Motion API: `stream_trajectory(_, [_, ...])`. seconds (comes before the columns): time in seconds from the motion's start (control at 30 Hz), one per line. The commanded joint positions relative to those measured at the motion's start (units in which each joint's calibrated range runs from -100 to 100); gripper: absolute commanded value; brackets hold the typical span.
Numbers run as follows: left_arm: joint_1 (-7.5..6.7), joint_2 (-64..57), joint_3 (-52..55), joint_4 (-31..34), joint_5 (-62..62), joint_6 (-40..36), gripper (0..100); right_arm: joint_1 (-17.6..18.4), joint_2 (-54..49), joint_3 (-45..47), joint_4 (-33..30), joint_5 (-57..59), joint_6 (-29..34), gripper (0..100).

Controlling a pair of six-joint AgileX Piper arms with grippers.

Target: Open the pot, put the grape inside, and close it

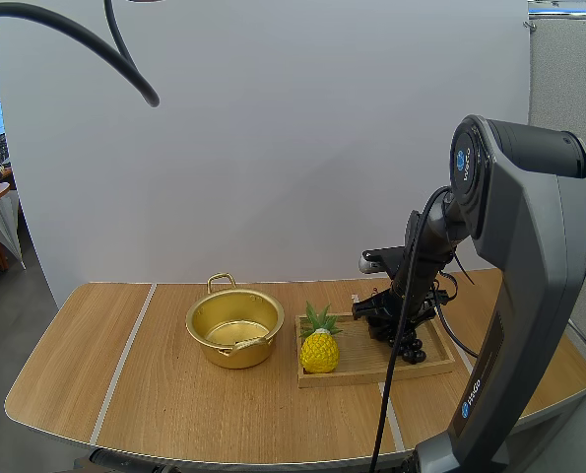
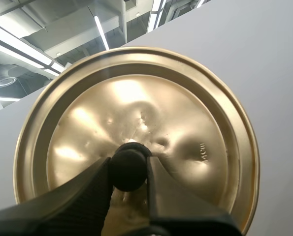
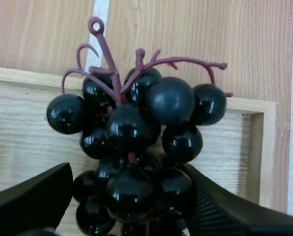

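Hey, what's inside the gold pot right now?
Nothing shows inside the pot: only its bare, shiny floor and far wall. The near inner wall is hidden behind the rim. The lid is off, held by the left pincer; the right pincer is open around the grapes.

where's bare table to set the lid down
The wide bare stretch of table left of the pot is freest for the lid in the left claw. The front strip before pot and wooden tray is bare too. Crowded: the tray holds the pineapple, and the right claw is at the grapes there. The pot-tray gap is narrow.
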Motion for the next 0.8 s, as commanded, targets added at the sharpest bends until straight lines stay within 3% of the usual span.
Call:
stream_trajectory(0.0, [-0.21,-0.09,-0.51,0.14,-1.98,-0.58,0,-0.21,1.81,0.12,-0.68,0.70,-0.50,100])
stream_trajectory(0.1, [-0.21,-0.09,-0.51,0.14,-1.98,-0.58,0,-0.21,1.95,0.12,-0.53,1.08,-0.50,100])
stream_trajectory(0.13, [-0.21,-0.09,-0.51,0.14,-1.98,-0.58,0,-0.21,1.95,0.12,-0.38,1.55,-0.50,90])
stream_trajectory(0.2, [-0.21,-0.09,-0.51,0.14,-1.98,-0.58,0,-0.21,1.95,0.12,-0.03,2.87,-0.50,56])
stream_trajectory(0.27, [-0.21,-0.09,-0.51,0.14,-1.98,-0.58,0,-0.21,1.95,0.12,0.40,3.88,-1.03,14])
stream_trajectory(0.3, [-0.21,-0.09,-0.51,0.14,-1.98,-0.58,0,-0.21,1.95,0.12,0.40,4.42,-1.35,0])
stream_trajectory(0.57, [-0.21,-0.09,-0.51,0.14,-1.98,-0.58,0,-0.21,0.56,0.12,1.44,6.99,-1.35,0])
stream_trajectory(0.77, [-0.21,-0.09,-0.51,0.14,-1.98,-0.58,0,-0.21,-8.79,0.12,2.88,8.87,-1.66,0])
